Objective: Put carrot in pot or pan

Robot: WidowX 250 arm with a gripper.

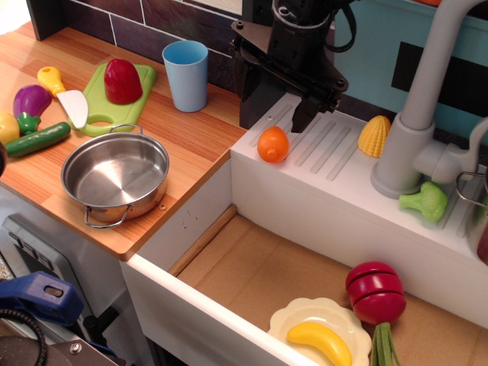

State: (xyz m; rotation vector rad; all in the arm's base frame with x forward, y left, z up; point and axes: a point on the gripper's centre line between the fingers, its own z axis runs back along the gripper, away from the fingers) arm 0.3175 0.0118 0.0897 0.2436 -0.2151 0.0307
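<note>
The carrot (273, 145) sits on the white ridged shelf (335, 164) behind the sink, close to the wooden counter (191, 141). The black gripper (292, 114) hangs right above it, a little behind and to the right in the picture. Its two fingers point down and look spread apart, with nothing between them, and one finger tip is just beside the carrot's top. The carrot is short and round, with its small tip low on the side facing the camera, so I think the fingers only need to go down a little and to the left to get around it. The pot (116, 177) waits empty on the counter, well off to the left.
</note>
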